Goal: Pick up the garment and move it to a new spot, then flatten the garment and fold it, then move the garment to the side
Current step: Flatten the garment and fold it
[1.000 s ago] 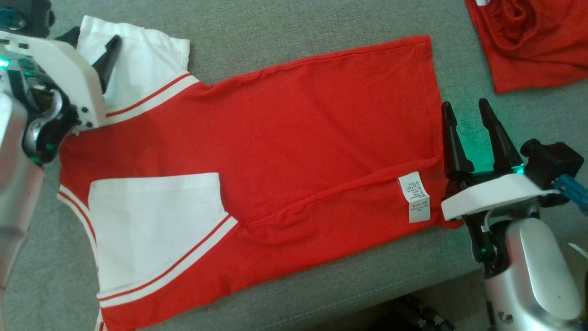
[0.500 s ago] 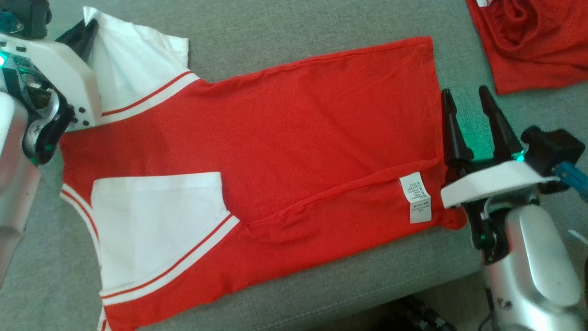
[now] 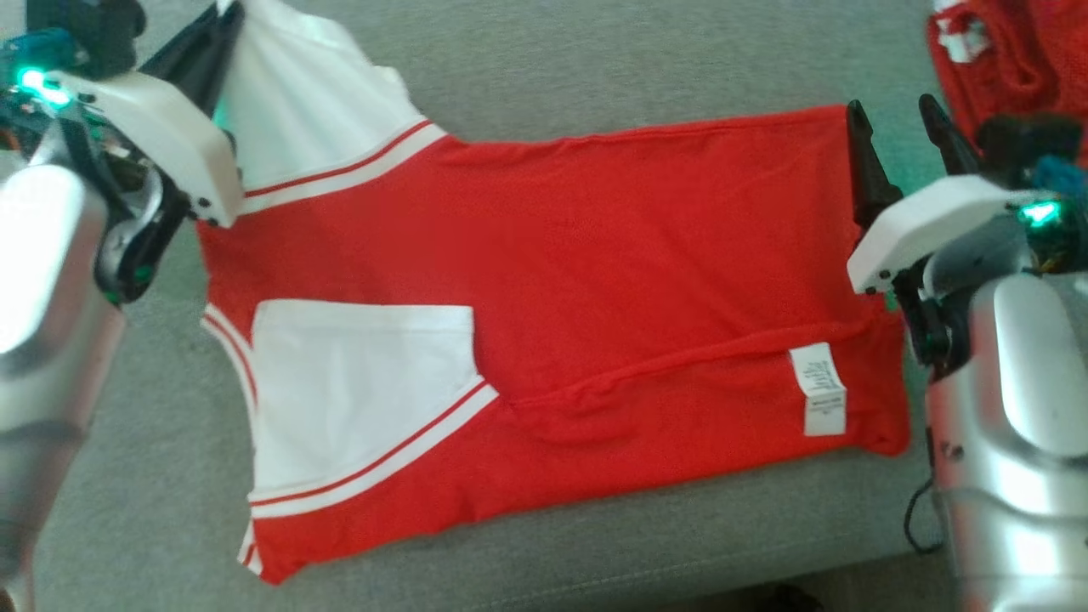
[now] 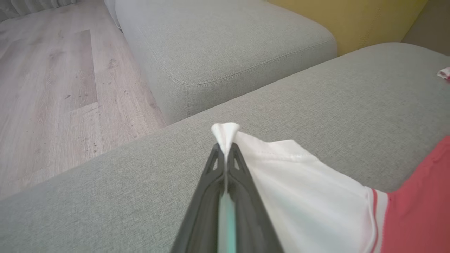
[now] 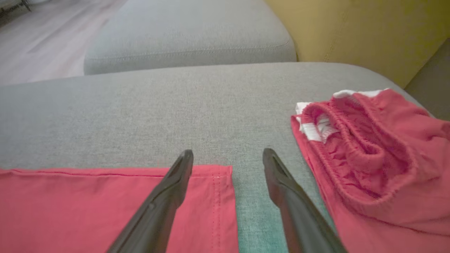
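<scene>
Garment: red short-sleeved knit shirt with white, red-striped sleeves, flat on the grey fabric sofa cushion; white care label faces up near the hem.
Left claw: pinched tight on the tip of the far white sleeve, which is raised off the cushion.
Right claw: spread wide, holding nothing; one finger over the hem's far corner, the other over bare cushion.
Change: a second earlier the left claw stood open over the sleeve.

R end effector jaws apart astride garment corner; crumpled red cloth nearby.
</scene>
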{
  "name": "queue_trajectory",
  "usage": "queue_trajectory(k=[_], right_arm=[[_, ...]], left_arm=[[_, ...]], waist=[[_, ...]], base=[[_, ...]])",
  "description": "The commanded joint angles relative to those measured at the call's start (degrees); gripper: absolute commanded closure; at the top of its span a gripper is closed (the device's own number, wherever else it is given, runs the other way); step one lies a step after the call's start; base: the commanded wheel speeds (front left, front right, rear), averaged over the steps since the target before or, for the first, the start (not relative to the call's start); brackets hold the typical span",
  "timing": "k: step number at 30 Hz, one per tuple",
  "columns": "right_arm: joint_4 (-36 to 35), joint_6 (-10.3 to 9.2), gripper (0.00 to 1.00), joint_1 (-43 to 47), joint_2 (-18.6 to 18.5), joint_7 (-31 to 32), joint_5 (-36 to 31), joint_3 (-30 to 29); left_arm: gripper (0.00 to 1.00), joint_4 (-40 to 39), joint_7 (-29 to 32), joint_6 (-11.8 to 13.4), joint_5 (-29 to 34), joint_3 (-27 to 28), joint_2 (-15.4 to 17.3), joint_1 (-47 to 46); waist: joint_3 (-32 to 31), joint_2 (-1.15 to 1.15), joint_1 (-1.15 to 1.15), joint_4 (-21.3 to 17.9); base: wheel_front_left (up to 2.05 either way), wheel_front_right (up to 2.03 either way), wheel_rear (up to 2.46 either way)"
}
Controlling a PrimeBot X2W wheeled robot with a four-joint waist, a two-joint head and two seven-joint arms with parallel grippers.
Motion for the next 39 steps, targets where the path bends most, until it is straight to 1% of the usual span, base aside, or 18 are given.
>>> queue_trajectory(k=[1, 8, 11, 12, 14, 15, 16, 17, 19, 20, 21, 24, 31, 39], right_arm=[[-1.2, 0.18, 0.00, -1.4, -0.5, 0.5, -0.3, 0.9], [6.5, 0.18, 0.00, -5.6, -2.3, 5.2, -1.6, 1.1], [8.3, 0.18, 0.01, -6.6, -2.6, 5.7, -1.2, 1.3], [8.8, 0.18, 0.16, -6.9, -2.6, 5.7, -1.0, 1.4], [9.5, 0.18, 0.51, -7.4, -2.7, 5.5, -0.8, 1.5], [9.8, 0.18, 0.57, -7.6, -2.7, 5.3, -0.7, 1.6], [10.2, 0.18, 0.60, -7.9, -2.6, 5.2, -0.5, 1.7], [10.7, 0.18, 0.68, -8.1, -2.6, 5.2, -0.2, 1.9], [11.7, 0.18, 0.76, -8.6, -2.7, 5.4, 0.2, 2.1], [12.1, 0.18, 0.85, -8.9, -2.8, 5.4, 0.4, 2.2], [12.6, 0.18, 1.00, -9.1, -2.8, 5.3, 0.5, 2.3], [13.8, 0.18, 1.00, -9.7, -2.9, 4.5, 1.0, 2.5], [14.0, 0.18, 1.00, -9.8, -3.1, 0.2, 3.0, 3.5], [12.8, 0.18, 1.00, -4.8, -4.8, -2.1, 6.3, 7.0]], left_arm=[[1.00, -1.8, -0.6, 0.0, -0.3, 2.3, 2.0, -1.6], [1.00, -3.1, -1.7, 0.1, -0.5, 1.6, 0.7, -1.1], [1.00, -2.9, -2.0, 0.1, -0.7, 1.4, 0.4, -1.1], [1.00, -2.9, -2.1, 0.1, -0.7, 1.4, 0.4, -1.2], [1.00, -2.7, -2.3, 0.1, -0.8, 1.3, 0.3, -1.2], [1.00, -2.6, -2.4, 0.1, -0.8, 1.3, 0.3, -1.2], [1.00, -2.5, -2.4, 0.1, -0.9, 1.2, 0.3, -1.2], [1.00, -2.5, -2.5, 0.1, -1.0, 1.2, 0.4, -1.3], [1.00, -2.3, -2.5, 0.0, -1.1, 1.2, 0.4, -1.3], [1.00, -2.3, -2.5, 0.0, -1.2, 1.2, 0.4, -1.3], [1.00, -2.2, -2.6, 0.0, -1.2, 1.1, 0.4, -1.4], [1.00, -1.9, -2.7, 0.0, -1.3, 1.0, 0.6, -1.4], [1.00, -2.2, -4.2, -0.1, -1.8, 0.9, 1.0, 0.0], [1.00, -5.9, -7.8, 0.1, -3.4, 0.9, 2.2, 7.0]], waist=[[0.0, 0.00, 0.00, 0.8], [0.7, 0.00, 0.00, 2.4], [0.9, 0.00, 0.00, 2.6], [0.9, 0.00, 0.00, 2.6], [0.9, 0.00, 0.00, 2.6], [0.9, 0.00, 0.00, 2.6], [0.9, 0.00, 0.00, 2.6], [0.9, 0.00, 0.00, 2.6], [0.9, 0.00, 0.00, 2.5], [0.9, 0.00, 0.00, 2.6], [0.9, 0.00, 0.00, 2.6], [0.7, 0.00, 0.00, 2.6], [-1.4, 0.00, 0.00, 2.3], [-6.5, 0.00, 0.00, 2.3]], base=[[0.00, 0.00, 0.00], [0.00, 0.00, 0.00], [0.00, 0.00, 0.00], [0.00, 0.00, 0.00], [0.00, 0.00, 0.00], [0.00, 0.00, 0.00], [0.00, 0.00, 0.00], [0.00, 0.00, 0.00], [0.00, 0.00, 0.00], [0.00, 0.00, 0.00], [0.00, 0.00, 0.00], [0.00, 0.00, 0.00], [0.00, 0.00, 0.00], [0.00, 0.00, 0.00]])
